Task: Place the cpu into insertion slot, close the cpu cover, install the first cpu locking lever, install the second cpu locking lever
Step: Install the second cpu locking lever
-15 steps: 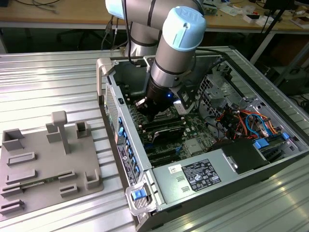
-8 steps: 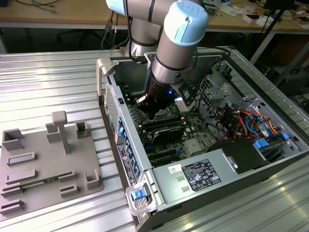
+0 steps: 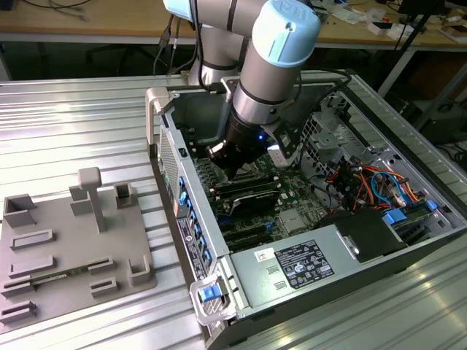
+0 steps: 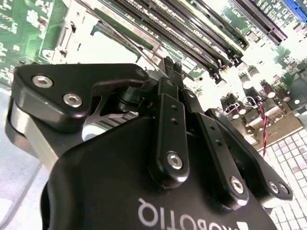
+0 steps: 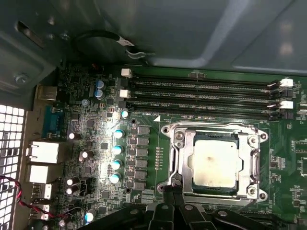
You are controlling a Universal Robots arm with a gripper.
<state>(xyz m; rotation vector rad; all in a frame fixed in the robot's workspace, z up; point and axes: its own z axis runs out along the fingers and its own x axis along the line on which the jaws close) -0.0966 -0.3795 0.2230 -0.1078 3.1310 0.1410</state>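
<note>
The black gripper [image 5: 173,199] was seen closest in the first wrist view, low over the board. Its jaws were held together at the tips, w/ nothing big gripped; whether a thin lever was pinched could not be told. The tips were right at the near edge of the silver metal cpu cover [image 5: 180,158], a thin square frame.

Just past that, the cpu [image 5: 214,163], a small flat square chip w/ a silver-grey top, was already seated in the insertion slot [image 5: 216,192], the small dark socket w/ a metal rim. The cover looked laid down flat around the chip. So the lever step was judged to be in hand, approx. A careful, small push at that edge would be called for.

Farther off, the long black memory slots [image 5: 201,93] were lined up. In the exterior view, the open grey computer case [image 3: 241,273] was seen around the arm.
</note>
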